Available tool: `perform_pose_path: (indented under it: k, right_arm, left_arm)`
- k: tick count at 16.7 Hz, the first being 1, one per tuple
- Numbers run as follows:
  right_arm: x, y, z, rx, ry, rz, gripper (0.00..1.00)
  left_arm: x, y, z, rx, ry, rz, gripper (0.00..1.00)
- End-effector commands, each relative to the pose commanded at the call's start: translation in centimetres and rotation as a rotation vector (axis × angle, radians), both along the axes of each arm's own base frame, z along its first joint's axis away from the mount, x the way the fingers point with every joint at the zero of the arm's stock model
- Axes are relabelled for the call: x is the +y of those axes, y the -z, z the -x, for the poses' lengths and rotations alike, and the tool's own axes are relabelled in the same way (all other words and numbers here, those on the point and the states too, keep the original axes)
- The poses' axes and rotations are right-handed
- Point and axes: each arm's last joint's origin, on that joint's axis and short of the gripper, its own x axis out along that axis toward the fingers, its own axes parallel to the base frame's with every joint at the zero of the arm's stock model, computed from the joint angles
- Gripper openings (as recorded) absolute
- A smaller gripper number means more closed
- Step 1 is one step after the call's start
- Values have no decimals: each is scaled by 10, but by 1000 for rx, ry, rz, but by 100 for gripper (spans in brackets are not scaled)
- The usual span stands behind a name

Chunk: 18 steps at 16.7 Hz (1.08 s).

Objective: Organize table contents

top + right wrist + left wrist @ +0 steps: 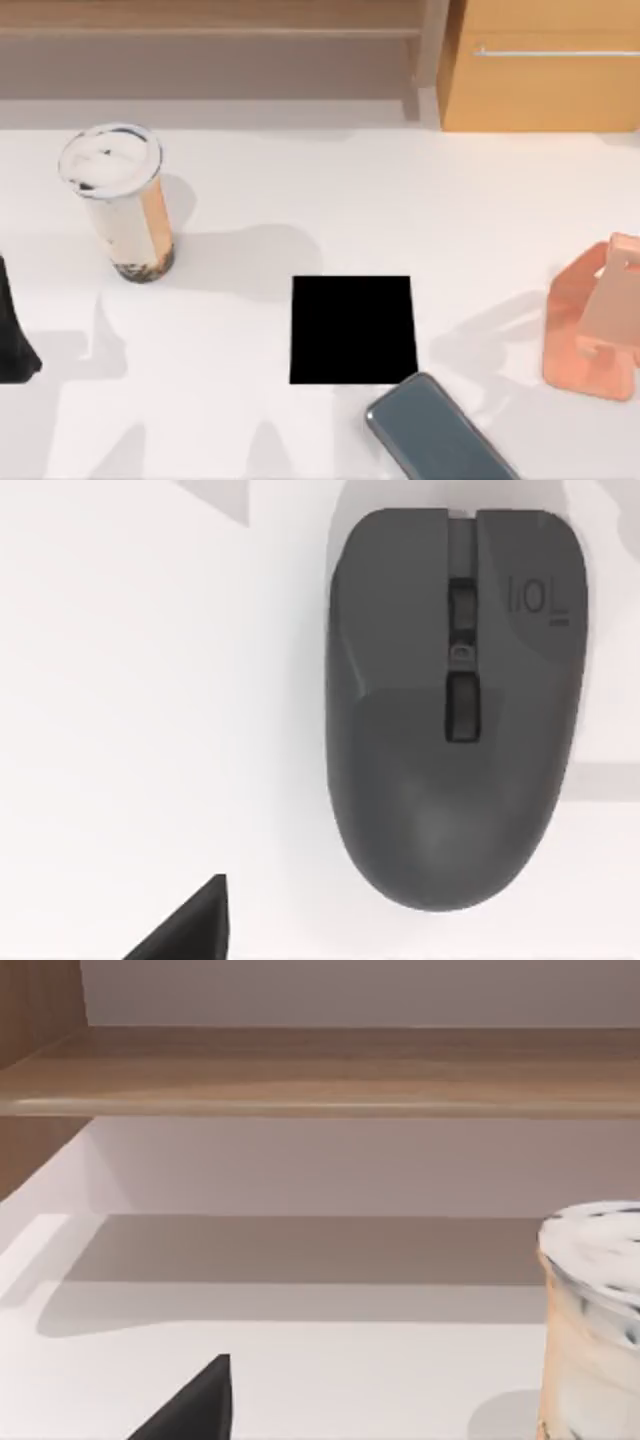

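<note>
You have a wide white bench [300, 180] in front of you, with a light-brown wooden shelf [210, 30] along its far edge and an orange-wood cabinet [540, 90] with a metal handle [555, 52] at the far right.

At the far left edge of the top view you see a dark part of the left arm [14, 335], low over the bench. In the left wrist view one dark fingertip [195, 1410] of its gripper enters the picture; you cannot tell from this whether the fingers are apart or together.

Just to the right of that arm the tall clear cup [125, 205] stands upright on the bench, with milky-brown drink and dark pearls at its bottom. The left wrist view shows it close by, in front of the shelf, and nothing holds it.

Near the middle, the black square pad [352, 330] lies flat. The dark grey-blue phone [435, 430] lies at an angle just beside the pad's near right corner, touching it or almost so.

At the right edge the salmon-orange stand [592, 325] is upright, apart from the phone.

The right wrist view looks straight down on the grey mouse [455, 700], which lies flat on the white bench. One dark fingertip [190, 925] of the right gripper shows beside it, not touching it; the state of its fingers cannot be told.
</note>
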Motion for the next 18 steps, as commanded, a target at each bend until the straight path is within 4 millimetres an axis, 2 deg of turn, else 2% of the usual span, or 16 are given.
perform_pose_path:
  k: [9, 11, 16, 18]
  right_arm:
    - [-1, 7, -2, 16, -19, -9, 100]
    - [-2, 23, -3, 19, -17, -10, 100]
    - [-3, 78, -4, 5, -18, -3, 100]
    - [-2, 90, -2, 13, -18, -7, 100]
  left_arm:
    - [0, 0, 0, 0, 0, 0, 100]
    - [0, 0, 0, 0, 0, 0, 100]
    - [0, 0, 0, 0, 0, 0, 100]
    - [0, 0, 0, 0, 0, 0, 100]
